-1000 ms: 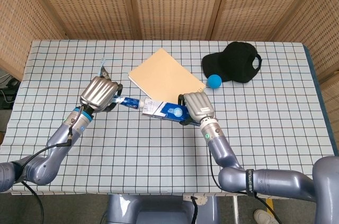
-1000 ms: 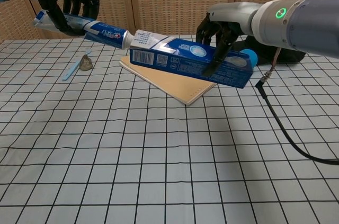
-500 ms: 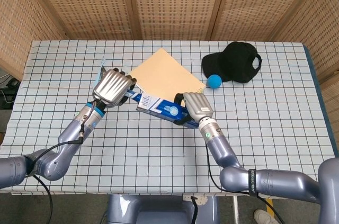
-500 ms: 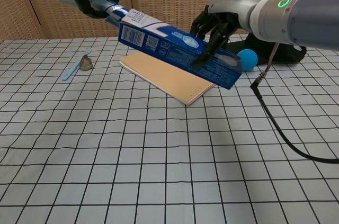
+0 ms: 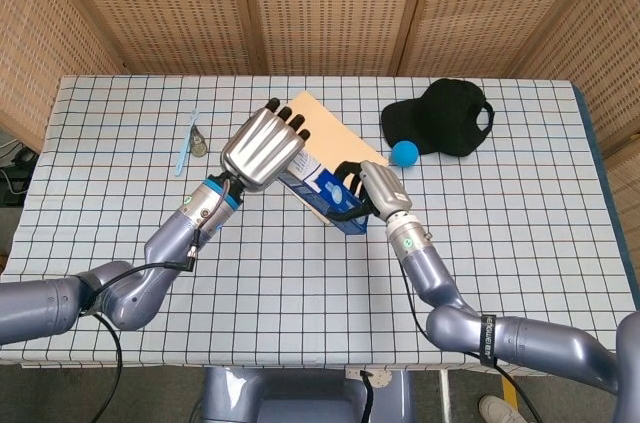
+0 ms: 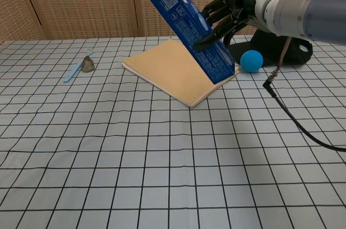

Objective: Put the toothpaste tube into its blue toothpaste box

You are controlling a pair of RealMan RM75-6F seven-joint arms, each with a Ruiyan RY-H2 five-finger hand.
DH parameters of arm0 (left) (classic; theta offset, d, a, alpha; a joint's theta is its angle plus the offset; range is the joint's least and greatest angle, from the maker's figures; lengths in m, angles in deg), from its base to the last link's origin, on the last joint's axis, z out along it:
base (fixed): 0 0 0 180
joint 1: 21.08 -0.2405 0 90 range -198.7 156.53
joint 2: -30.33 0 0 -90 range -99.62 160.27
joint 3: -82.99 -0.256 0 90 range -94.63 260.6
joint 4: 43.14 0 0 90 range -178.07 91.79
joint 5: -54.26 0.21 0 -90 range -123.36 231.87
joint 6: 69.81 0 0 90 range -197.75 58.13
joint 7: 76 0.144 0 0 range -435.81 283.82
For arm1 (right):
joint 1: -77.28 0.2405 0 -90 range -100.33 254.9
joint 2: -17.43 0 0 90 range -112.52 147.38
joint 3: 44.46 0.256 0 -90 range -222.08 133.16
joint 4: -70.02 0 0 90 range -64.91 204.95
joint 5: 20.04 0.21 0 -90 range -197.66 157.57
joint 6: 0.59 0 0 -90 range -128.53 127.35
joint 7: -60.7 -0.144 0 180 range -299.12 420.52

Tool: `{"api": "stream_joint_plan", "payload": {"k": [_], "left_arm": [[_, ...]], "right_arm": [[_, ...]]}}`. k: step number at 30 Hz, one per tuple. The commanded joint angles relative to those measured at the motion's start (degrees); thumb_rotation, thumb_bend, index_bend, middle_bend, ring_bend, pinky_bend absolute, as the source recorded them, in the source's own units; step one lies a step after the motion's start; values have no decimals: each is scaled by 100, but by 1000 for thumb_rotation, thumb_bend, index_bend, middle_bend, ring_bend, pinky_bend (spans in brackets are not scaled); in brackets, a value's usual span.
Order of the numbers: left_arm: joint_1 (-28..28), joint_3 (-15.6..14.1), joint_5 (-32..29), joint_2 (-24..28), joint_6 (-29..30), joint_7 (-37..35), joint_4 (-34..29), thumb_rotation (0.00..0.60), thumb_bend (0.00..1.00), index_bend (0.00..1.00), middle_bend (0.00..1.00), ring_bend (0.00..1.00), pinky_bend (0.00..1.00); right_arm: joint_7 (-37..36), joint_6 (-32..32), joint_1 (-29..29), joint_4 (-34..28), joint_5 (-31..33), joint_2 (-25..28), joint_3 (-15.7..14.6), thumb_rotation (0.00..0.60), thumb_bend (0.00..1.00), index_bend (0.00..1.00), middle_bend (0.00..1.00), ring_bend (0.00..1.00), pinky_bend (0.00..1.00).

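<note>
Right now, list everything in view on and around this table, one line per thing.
toothpaste box: one, blue, tilted steeply in the air over the notebook, open end up.
toothpaste tube: not visible in either view, presumably inside the box.
notebook: one, tan, flat at table centre, far half.
cap: one, black, far right of the table.
ball: one, blue, in front of the cap.
toothbrush: one, light blue, far left.
small grey-brown object: one, beside the toothbrush.
table: one, white cloth with dark grid.
wicker screen: brown panels, behind the table.
left hand: at the box's upper end, fingers extended.
right hand: grips the box's lower part.
</note>
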Motion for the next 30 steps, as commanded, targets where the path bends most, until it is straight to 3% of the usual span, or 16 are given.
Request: {"api": "stream_joint_plan", "payload": {"k": [1,5,7,18,23,25,27,30], "left_arm": [[131,36,42,-104,141,180,31,600,281,396,169,161,170],[152,29,233,-215,362,238,74,600,105,270,77,73,102],[124,29,324,-242,477,221,92,600,69,242,59,56,88],[-216,1,639,-41,777,-183,-152,600,54,221,48,46,82],[-572,-212,784,47,983,-381,-334,600,57,225,48,46,83],[-761,-308,815,63,1078,-525,-410,600,57,226,48,46,83],[-1153,-520,896,112,1283,-846,-565,600,58,226,48,46,83],[-1559,-745,1277,130,1537,-1194,-619,600,58,226,48,45,83]], "right_arm": [[-411,-92,-186,220,-286,-59,52,600,236,729,557,589,656],[-737,-103,-310,318,-480,-67,74,600,236,730,559,592,657],[-928,-78,-387,331,-552,-70,110,600,236,732,561,594,657],[-1116,-38,-522,393,-766,-68,17,600,236,735,563,597,657],[-676,109,-555,523,-925,-9,-283,600,236,734,562,597,656],[-298,260,-572,652,-1052,5,-508,600,236,734,562,597,656],[453,591,-636,980,-1305,-43,-979,600,236,733,562,597,656],[753,790,-759,1123,-1358,-130,-1185,600,236,732,562,597,654]]}}
